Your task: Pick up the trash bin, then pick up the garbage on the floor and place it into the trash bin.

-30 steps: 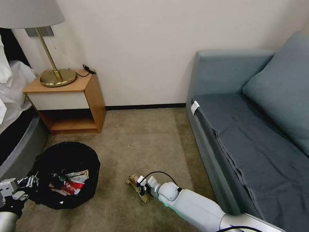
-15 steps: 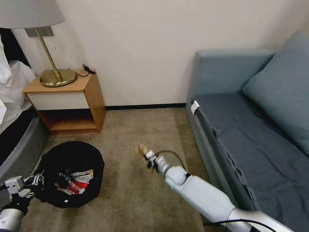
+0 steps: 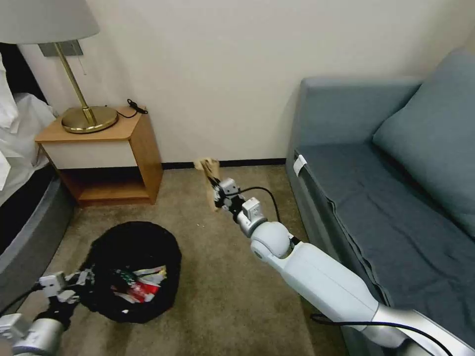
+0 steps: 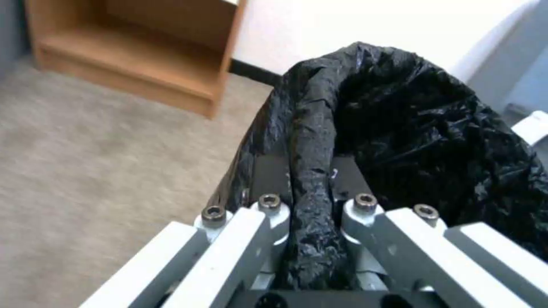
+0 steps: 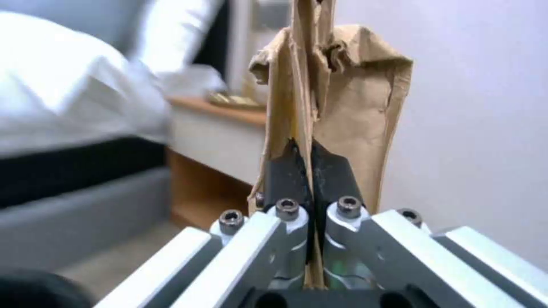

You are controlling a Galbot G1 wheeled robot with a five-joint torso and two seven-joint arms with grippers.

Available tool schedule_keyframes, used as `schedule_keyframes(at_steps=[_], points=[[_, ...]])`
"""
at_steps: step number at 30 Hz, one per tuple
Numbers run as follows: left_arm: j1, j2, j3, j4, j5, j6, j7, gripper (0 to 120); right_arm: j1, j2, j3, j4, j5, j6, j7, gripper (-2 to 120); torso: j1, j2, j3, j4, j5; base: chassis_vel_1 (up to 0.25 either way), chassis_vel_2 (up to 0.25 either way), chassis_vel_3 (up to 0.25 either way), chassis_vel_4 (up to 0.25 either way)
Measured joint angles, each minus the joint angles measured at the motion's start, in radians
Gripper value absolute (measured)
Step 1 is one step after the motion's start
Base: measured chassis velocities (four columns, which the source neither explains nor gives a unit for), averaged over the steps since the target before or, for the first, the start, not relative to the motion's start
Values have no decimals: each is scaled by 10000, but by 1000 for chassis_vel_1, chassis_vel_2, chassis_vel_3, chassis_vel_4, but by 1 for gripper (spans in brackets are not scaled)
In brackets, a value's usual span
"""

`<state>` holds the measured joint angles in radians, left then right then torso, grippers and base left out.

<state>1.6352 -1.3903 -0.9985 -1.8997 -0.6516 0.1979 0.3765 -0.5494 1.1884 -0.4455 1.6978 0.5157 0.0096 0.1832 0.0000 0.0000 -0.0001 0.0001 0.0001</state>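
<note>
The trash bin [image 3: 132,247], round and black with a black liner, stands low at the left over the carpet, its mouth tipped toward me. Inside lie garbage pieces, among them a red-and-white carton [image 3: 140,292]. My left gripper [image 3: 75,285] is shut on the bin's left rim; the left wrist view shows the liner-wrapped rim [image 4: 313,128] pinched between the fingers of that gripper [image 4: 311,171]. My right gripper [image 3: 218,190] is raised mid-air near the far wall, shut on a tan curled scrap [image 3: 208,170]. In the right wrist view the scrap [image 5: 354,107] rises from the closed gripper [image 5: 311,164].
A wooden nightstand [image 3: 101,148] with a brass lamp [image 3: 89,118] stands at the back left, beside a bed [image 3: 22,148]. A blue-grey sofa [image 3: 386,198] runs along the right. Open carpet [image 3: 222,277] lies between the bin and the sofa.
My right arm has lifted the tan scrap off the carpet and swung it up toward the far wall. The left arm has carried the bin to the right.
</note>
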Motion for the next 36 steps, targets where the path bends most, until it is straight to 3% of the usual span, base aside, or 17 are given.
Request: schedule_keyframes(at_steps=[8,10,17,29,36], points=[[-42,-359,618,-159,-431,305,-400,6,-271,-870,-861,1359,79,585,-587,0,0,0,-1,-2,-1,0,0,0,0],[-31,-505,800,-271,-642,523,-806,6,-859,-1126,-1102,1585,-351,883,-910,0,0,0,-1,-1,1,0,0,0,0],[102,-659,1143,-580,-723,929,-1308,6,-2368,-1082,-1102,1458,-1889,1195,-1400,0,0,0,-1,-1,1,0,0,0,0],[377,-703,1370,-894,-1024,1132,-1514,6,-3455,-751,-773,809,-3317,1421,-1803,0,-1,0,0,-1,-1,0,0,0,0],[434,-615,1298,-952,-1223,1192,-1633,6,-3719,-726,-539,641,-3675,1422,-1861,21,-1,0,0,-1,-1,0,0,0,0]])
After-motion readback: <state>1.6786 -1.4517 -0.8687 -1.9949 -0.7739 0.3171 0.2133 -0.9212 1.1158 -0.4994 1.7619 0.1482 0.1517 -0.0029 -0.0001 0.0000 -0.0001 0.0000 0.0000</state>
